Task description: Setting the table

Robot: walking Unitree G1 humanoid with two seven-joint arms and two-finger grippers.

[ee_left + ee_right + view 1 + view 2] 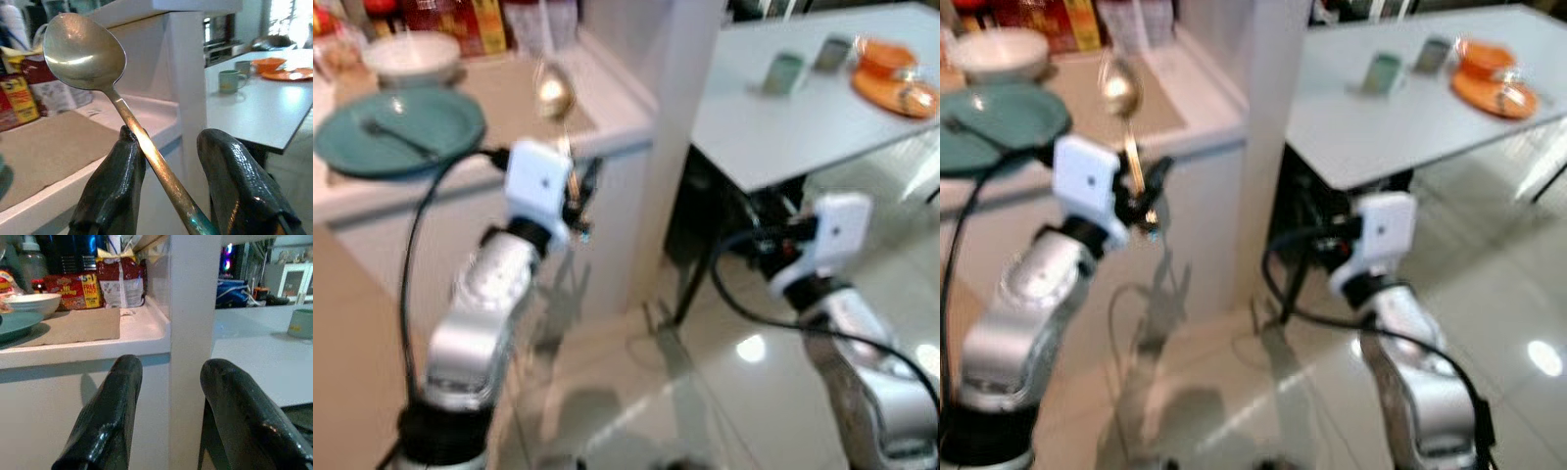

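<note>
In front of the white counter, seen from the left eye: left gripper (pixel 576 201) raised at the counter edge, holding a metal spoon (pixel 554 93) upright, bowl uppermost. On the counter (pixel 617 127), a teal plate (pixel 401 127) with a dark utensil (pixel 399 139) lying on it, possibly a fork, too blurred to tell; behind it a white bowl (pixel 411 57) and red packages (pixel 460 20). To the right, past a white pillar (pixel 675 117), a white tabletop (pixel 803 117) carrying two green mugs (pixel 785 71), an orange plate (pixel 896 96) and an orange bowl (pixel 884 54). Right arm low beside the tabletop's near corner, over glossy floor tiles (pixel 744 382).

From the right eye: same layout, somewhat blurred; right gripper (pixel 1332 245) below the tabletop's near edge, fingers hard to make out there.

Along the left wrist: spoon handle crossing slantwise between the two black fingers (pixel 110 196), pressed against one of them, with a gap left to the other; bowl of the spoon up and clear of the counter. Beyond, a brown mat (pixel 54 147) on the counter, and the mugs and orange dishes on the tabletop.

Along the right wrist: fingers (pixel 105 426) spread apart with nothing between them, pointed at the pillar where counter meets tabletop; teal plate, white bowl and red packages on the counter beyond.
</note>
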